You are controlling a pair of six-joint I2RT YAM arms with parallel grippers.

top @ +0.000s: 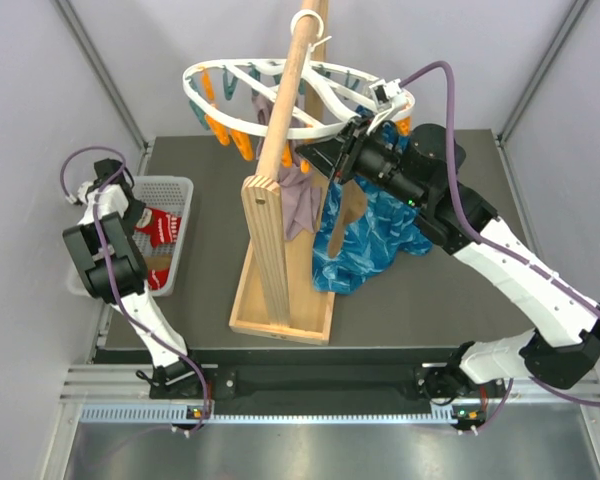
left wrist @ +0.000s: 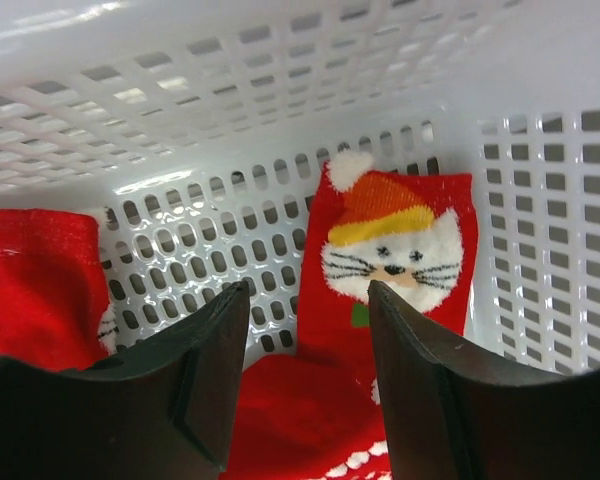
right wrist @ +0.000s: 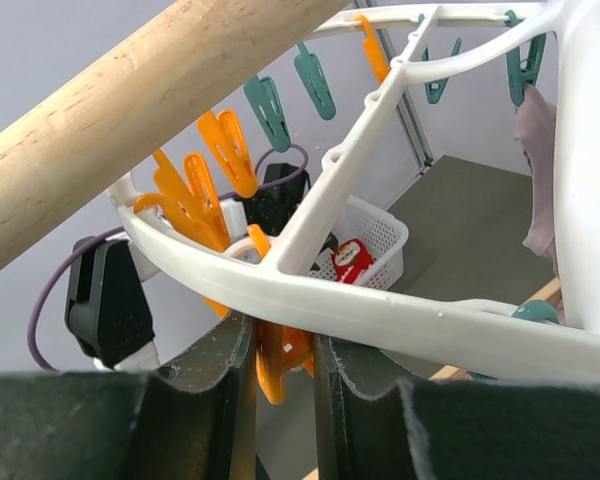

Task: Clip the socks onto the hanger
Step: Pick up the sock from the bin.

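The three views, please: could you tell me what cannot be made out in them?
Top view: the red socks in the basket, partly covered by the left arm.
Left wrist view: the cat sock's lower part, hidden behind the left gripper's fingers and cut by the bottom edge.
Right wrist view: part of the orange peg, behind the hanger rim at the right gripper.
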